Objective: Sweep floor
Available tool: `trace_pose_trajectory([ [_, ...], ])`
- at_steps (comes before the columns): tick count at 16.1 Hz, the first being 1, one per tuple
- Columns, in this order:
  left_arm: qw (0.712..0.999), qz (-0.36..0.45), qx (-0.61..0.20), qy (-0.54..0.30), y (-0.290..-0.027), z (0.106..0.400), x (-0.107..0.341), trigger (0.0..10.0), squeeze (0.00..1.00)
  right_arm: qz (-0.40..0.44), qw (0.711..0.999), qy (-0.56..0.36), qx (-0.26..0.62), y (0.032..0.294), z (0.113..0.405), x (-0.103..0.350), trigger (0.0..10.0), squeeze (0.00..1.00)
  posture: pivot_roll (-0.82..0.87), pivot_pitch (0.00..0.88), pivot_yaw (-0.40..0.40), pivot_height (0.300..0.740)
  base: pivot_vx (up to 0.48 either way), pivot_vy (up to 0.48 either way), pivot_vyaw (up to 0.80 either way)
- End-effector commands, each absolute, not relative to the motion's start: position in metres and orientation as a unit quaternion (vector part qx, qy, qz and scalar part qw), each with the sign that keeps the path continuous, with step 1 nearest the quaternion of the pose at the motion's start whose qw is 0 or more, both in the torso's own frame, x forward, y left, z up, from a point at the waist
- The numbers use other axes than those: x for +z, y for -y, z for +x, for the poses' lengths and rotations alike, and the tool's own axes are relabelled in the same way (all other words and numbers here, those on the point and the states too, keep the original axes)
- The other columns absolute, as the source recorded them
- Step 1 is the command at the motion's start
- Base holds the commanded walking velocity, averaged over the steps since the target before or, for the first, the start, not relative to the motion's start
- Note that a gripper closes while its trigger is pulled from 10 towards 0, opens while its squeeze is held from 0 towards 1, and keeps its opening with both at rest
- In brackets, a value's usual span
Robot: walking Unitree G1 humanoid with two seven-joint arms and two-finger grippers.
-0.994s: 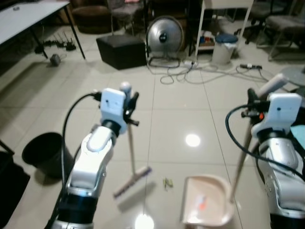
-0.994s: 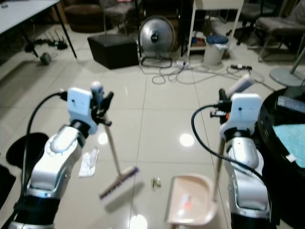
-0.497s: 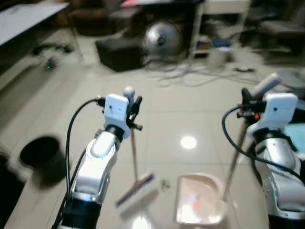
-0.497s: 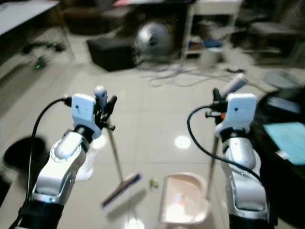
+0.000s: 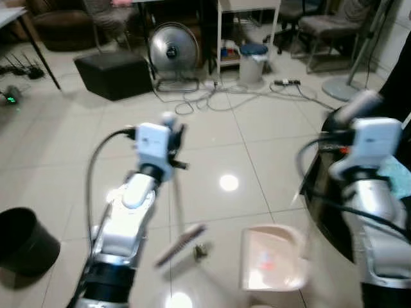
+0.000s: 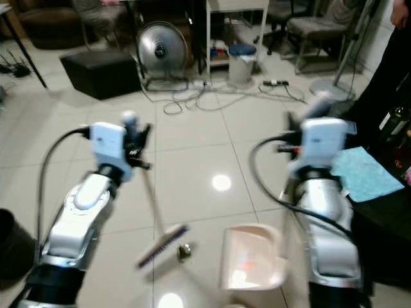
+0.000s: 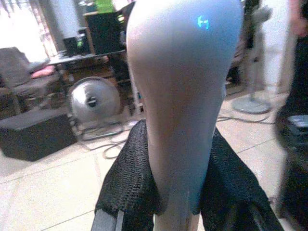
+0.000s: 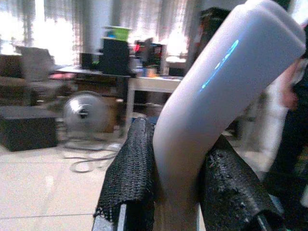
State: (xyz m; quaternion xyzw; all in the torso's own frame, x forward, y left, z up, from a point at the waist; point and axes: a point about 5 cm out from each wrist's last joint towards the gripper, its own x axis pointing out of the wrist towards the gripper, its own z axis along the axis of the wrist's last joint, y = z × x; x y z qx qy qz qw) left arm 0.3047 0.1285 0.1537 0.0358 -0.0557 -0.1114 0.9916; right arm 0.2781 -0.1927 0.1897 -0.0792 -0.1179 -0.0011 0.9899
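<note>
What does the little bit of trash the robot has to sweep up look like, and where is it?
Look at the shiny tiled floor right in front of the robot. Between the broom head held by the left gripper and the pale pink dustpan sits the scrap. It is a small, crumpled, greenish-yellow lump, much tinier than either tool and lying loose on the tile.

open tiles ahead [image 5: 212, 154]; cables [image 5: 218, 99], fan [image 5: 171, 45] beyond

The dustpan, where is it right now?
The dustpan sits on the tiled floor before the robot, right of the broom head, a small scrap between them.
</note>
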Motion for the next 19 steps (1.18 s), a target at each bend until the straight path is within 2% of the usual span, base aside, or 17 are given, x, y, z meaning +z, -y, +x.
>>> trace_pose_trajectory([
  [1, 0.989, 0.041, -0.114, 0.082, -0.123, 0.307, 0.166, 10.0, 0.00, -0.095, 0.987, 0.129, -0.003, 0.197, 0.280, 0.199, 10.0, 0.00, -0.17, 0.026, 0.039, 0.740, 0.424, 0.000, 0.80],
  [5, 0.990, 0.048, -0.103, 0.088, -0.130, 0.309, 0.170, 10.0, 0.00, -0.108, 0.986, 0.128, 0.014, 0.188, 0.285, 0.196, 10.0, 0.00, -0.14, 0.024, 0.033, 0.740, 0.427, 0.000, 0.80],
  [6, 0.990, 0.052, -0.100, 0.087, -0.133, 0.308, 0.170, 10.0, 0.00, -0.078, 0.988, 0.134, -0.006, 0.191, 0.284, 0.196, 10.0, 0.00, -0.14, 0.026, 0.037, 0.740, 0.428, 0.000, 0.00],
  [9, 0.989, 0.053, -0.111, 0.083, -0.133, 0.308, 0.168, 10.0, 0.00, -0.092, 0.987, 0.133, -0.011, 0.195, 0.281, 0.193, 10.0, 0.00, -0.14, 0.022, 0.045, 0.740, 0.419, 0.000, 0.00],
  [14, 0.979, 0.062, -0.177, 0.075, -0.117, 0.310, 0.162, 10.0, 0.00, -0.094, 0.986, 0.132, -0.047, 0.207, 0.278, 0.189, 10.0, 0.00, -0.13, 0.015, 0.064, 0.740, 0.000, 0.000, 0.00],
  [19, 0.982, 0.057, -0.171, 0.064, -0.120, 0.311, 0.153, 10.0, 0.00, -0.127, 0.982, 0.128, -0.059, 0.216, 0.279, 0.178, 10.0, 0.00, -0.10, 0.063, 0.069, 0.740, 0.000, 0.000, 0.00],
])
